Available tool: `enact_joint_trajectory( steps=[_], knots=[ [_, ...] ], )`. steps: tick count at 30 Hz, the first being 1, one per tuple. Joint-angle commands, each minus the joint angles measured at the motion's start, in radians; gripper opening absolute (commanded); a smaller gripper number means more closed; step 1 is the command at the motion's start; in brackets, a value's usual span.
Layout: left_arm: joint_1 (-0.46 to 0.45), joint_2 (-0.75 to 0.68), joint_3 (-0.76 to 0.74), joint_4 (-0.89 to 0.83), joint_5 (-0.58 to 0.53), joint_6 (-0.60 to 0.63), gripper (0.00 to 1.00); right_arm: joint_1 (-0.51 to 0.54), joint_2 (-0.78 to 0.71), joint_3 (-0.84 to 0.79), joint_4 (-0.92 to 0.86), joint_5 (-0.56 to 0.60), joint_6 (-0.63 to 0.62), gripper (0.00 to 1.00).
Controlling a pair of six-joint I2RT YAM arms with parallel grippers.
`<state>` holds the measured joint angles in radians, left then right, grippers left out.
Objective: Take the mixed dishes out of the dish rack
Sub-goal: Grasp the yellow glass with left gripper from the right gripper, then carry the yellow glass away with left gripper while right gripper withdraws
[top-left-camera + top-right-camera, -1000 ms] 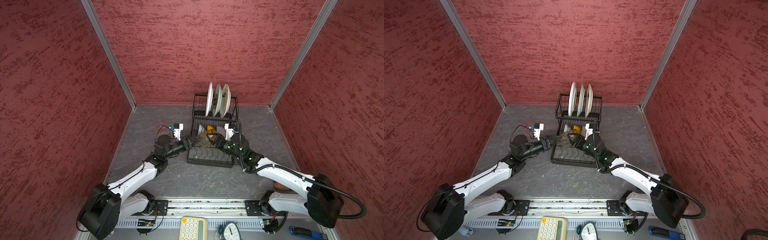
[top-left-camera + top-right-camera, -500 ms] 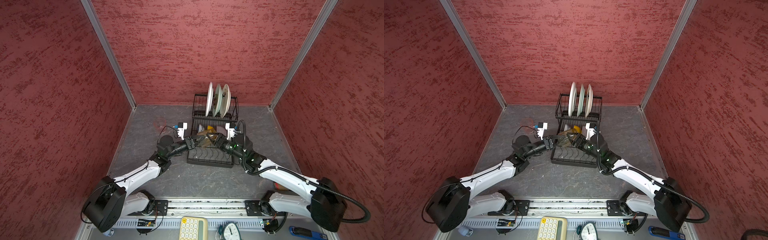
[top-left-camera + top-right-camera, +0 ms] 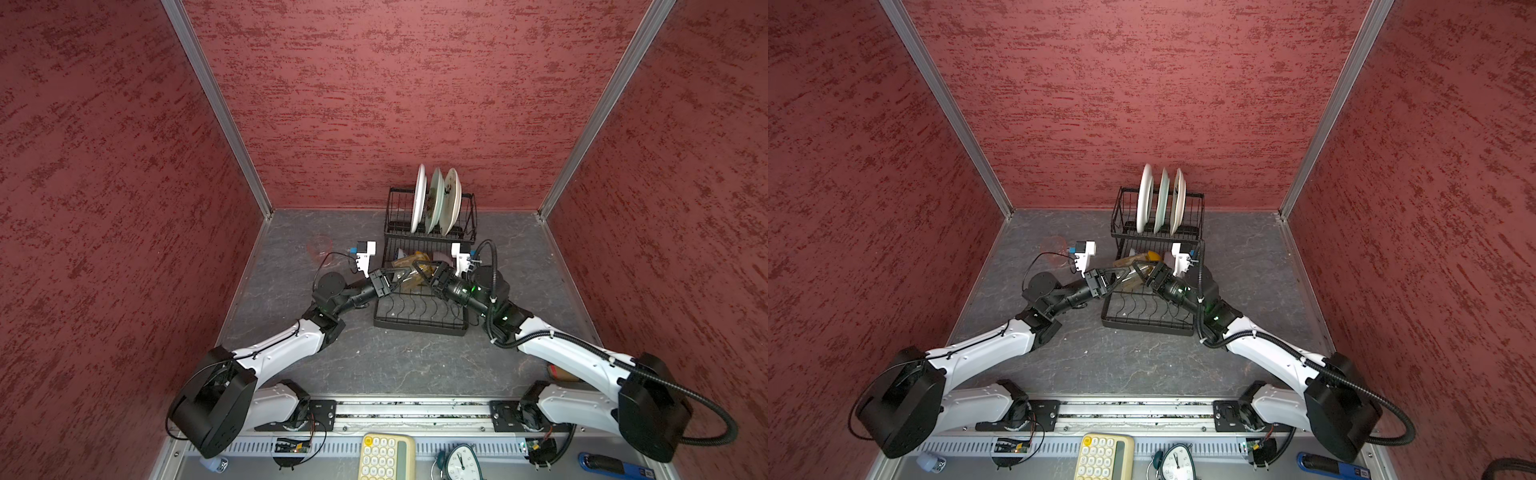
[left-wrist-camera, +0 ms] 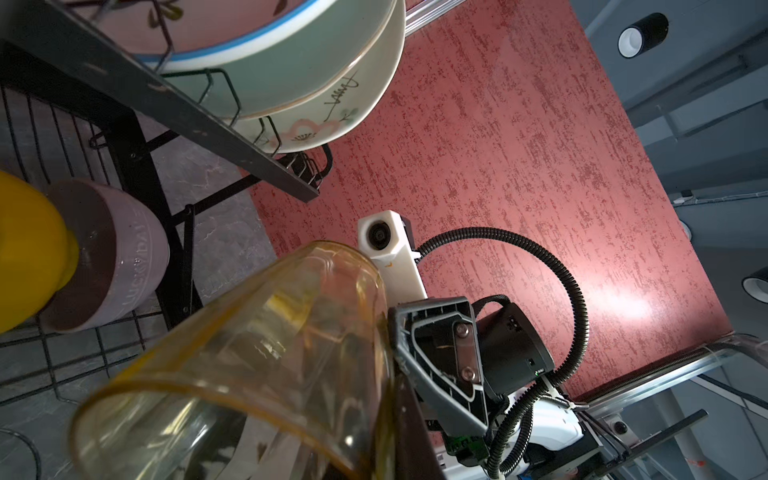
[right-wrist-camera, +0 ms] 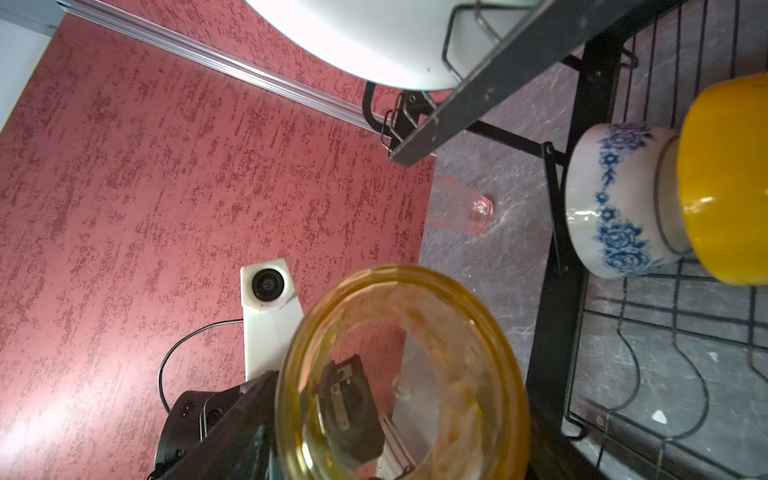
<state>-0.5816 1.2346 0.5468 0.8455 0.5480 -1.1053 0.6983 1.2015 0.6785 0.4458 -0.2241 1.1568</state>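
Observation:
Over the flat tray of the black dish rack [image 3: 415, 330] the amber tumbler [image 3: 409, 271] lies tilted, held from both sides. My right gripper [image 3: 420, 270] is shut around its body. My left gripper [image 3: 404, 274] is shut on its rim, one finger inside the glass [image 5: 349, 411]. Three plates stand in the tall basket: white [image 3: 420, 195], pale green [image 3: 435, 199] and cream [image 3: 452, 199]. The blue-white bowl [image 5: 615, 199], yellow bowl [image 5: 727, 178] and lavender bowl [image 4: 108, 257] sit on the tray under the basket. The pink tumbler [image 5: 461, 208] stands upright on the table left of the rack.
Red walls close in the grey table on three sides. Along the front edge lie a yellow calculator [image 3: 386, 455], a small clock [image 3: 461, 459] and a blue tool [image 3: 615, 463]. A brown object [image 3: 561, 372] sits by the right arm.
My left gripper has shut on the rim of the amber tumbler. The right gripper has kept its hold and barely moved.

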Motion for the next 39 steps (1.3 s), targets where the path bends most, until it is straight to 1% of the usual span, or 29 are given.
enact_joint_trajectory(
  steps=[1,3,7,10,13,16,19,22,28,33,39],
  knots=[
    [-0.018,-0.010,0.016,-0.101,-0.023,0.069,0.00,0.007,-0.003,0.011,-0.045,-0.015,-0.075,0.61],
    [-0.018,-0.027,0.016,-0.143,-0.039,0.084,0.00,0.007,-0.015,0.002,-0.052,0.000,-0.074,0.66],
    [-0.020,-0.083,0.006,-0.245,-0.087,0.114,0.00,0.006,-0.049,-0.009,-0.080,0.036,-0.094,0.81],
    [-0.019,-0.132,0.014,-0.357,-0.137,0.157,0.00,0.007,-0.064,0.020,-0.182,0.081,-0.145,0.89],
    [-0.017,-0.166,0.029,-0.470,-0.161,0.200,0.00,0.007,-0.077,0.026,-0.239,0.112,-0.180,0.94],
    [-0.015,-0.192,0.043,-0.563,-0.208,0.223,0.00,0.006,-0.090,0.025,-0.280,0.146,-0.202,0.98],
    [-0.009,-0.197,0.067,-0.660,-0.251,0.235,0.00,0.006,-0.101,0.024,-0.319,0.174,-0.225,0.99],
    [0.004,-0.199,0.120,-0.809,-0.306,0.270,0.00,0.005,-0.108,0.032,-0.375,0.199,-0.265,0.99],
    [0.050,-0.217,0.248,-1.149,-0.486,0.358,0.00,0.006,-0.137,0.044,-0.505,0.276,-0.373,0.99],
    [0.119,-0.172,0.369,-1.389,-0.644,0.420,0.00,0.006,-0.152,0.067,-0.594,0.317,-0.461,0.99],
    [0.225,-0.083,0.477,-1.552,-0.733,0.458,0.00,0.006,-0.180,0.074,-0.663,0.387,-0.539,0.99]
  ],
)
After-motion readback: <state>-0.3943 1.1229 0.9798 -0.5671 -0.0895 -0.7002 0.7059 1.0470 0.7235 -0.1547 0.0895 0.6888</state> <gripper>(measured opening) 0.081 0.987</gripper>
